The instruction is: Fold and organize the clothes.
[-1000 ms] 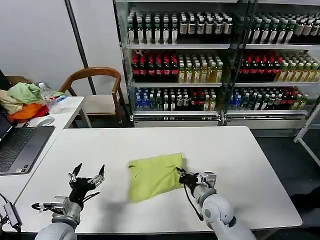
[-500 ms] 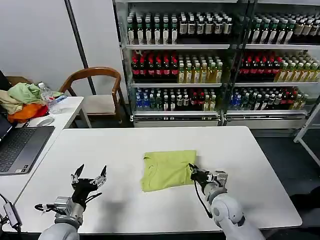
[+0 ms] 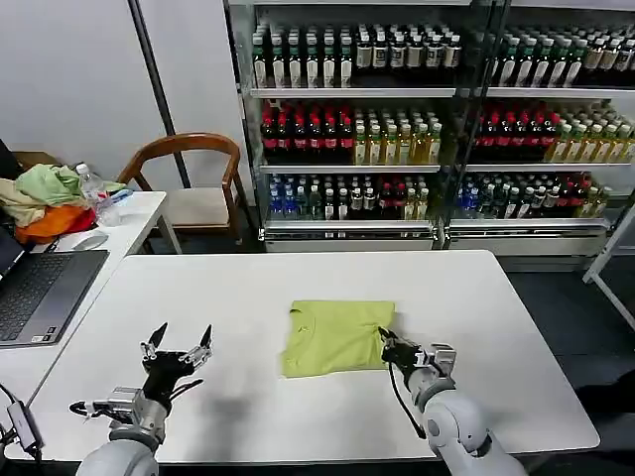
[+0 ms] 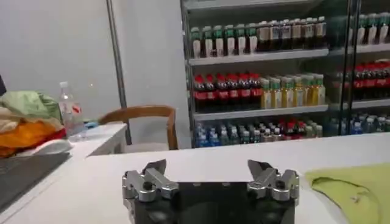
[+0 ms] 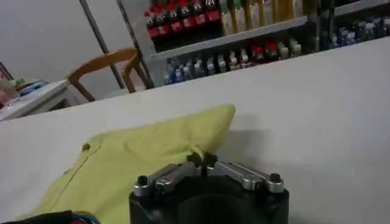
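Note:
The clothes are one lime T-shirt (image 3: 334,336), folded into a flat rectangle in the middle of the white table (image 3: 298,288), plain side up. My right gripper (image 3: 386,343) sits at the shirt's right edge, shut on the fabric; the right wrist view shows its tips (image 5: 203,160) pinching the hem of the T-shirt (image 5: 140,164). My left gripper (image 3: 179,342) hovers open above the table's front left, well apart from the shirt. In the left wrist view the left gripper (image 4: 207,168) has nothing between its fingers, and a corner of the T-shirt (image 4: 353,185) lies off to one side.
A side table at the left holds a laptop (image 3: 40,288), a mouse (image 3: 89,240), a water bottle (image 3: 91,185) and a heap of pale green, beige and orange garments (image 3: 45,198). A wooden chair (image 3: 189,183) and drink shelves (image 3: 446,119) stand behind the table.
The right gripper dragged the shirt to the right and laid it flatter, from a rumpled tilted bundle to a neat rectangle. The left gripper barely moved.

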Robot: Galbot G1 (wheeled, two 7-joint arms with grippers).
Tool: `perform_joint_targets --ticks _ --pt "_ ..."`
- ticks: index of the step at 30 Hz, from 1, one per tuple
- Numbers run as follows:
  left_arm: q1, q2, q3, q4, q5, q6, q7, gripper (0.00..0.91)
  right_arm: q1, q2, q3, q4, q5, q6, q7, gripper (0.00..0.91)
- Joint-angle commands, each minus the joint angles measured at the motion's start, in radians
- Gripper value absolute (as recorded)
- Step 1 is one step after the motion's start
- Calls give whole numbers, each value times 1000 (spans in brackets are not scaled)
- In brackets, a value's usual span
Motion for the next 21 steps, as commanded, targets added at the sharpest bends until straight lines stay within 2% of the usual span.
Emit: perform_joint_targets --ticks 1,8,15,18,20,21 --pt "0 1 -2 0 -1 1 1 907 -4 -10 12 -1 -38 -2 -2 907" --pt "-11 6 1 5 0 9 0 907 -26 -19 32 25 -41 -15 -16 907" --pt "-22 14 15 13 3 0 2 907 -47 -69 114 87 -135 -20 -62 907" --pt "-36 20 21 22 5 -16 5 907 -31 -88 153 92 -205 12 -71 907" --pt "-50 23 24 34 14 -30 11 907 -21 -97 161 78 -265 87 -80 907" --pt "-58 24 25 41 18 -40 15 907 -12 -98 167 67 -295 98 -90 907"
